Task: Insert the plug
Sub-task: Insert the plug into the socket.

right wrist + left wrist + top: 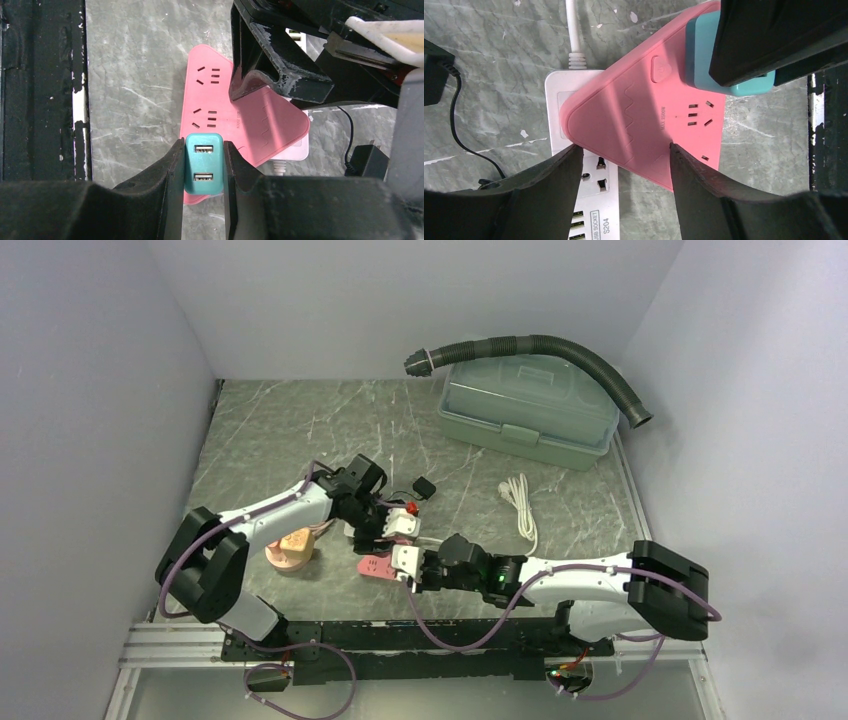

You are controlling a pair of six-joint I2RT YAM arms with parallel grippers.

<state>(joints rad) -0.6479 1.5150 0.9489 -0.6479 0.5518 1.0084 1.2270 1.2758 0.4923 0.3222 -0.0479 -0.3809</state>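
**Precariously braced: teal plug at the pink strip's socket**

Right gripper point(202, 149) clamps the teal rounded plastic charger plug point(203, 172) by its flat sides, with the twin USB ports facing the wrist camera. The plug sits on the pink rounded-triangle plastic power strip point(634, 100), over a socket near one edge. Whether its prongs are seated is hidden. Left gripper point(623, 147) reaches over the strip's rounded corner at a middling opening, one finger by a smooth edge and the other over the face. The strip lies partly across a white rectangular plastic power strip point(566, 85), so it probably rests unevenly on the grey veined stone-pattern tabletop point(499, 45).

Likely failures:
- A downward push rocks or slides the glossy strip.
- A slight tilt of the plug makes the prongs miss the slots and jam.
- The two grippers, working close together, collide.

A black adapter point(434, 70) with a thin cord lies beside.
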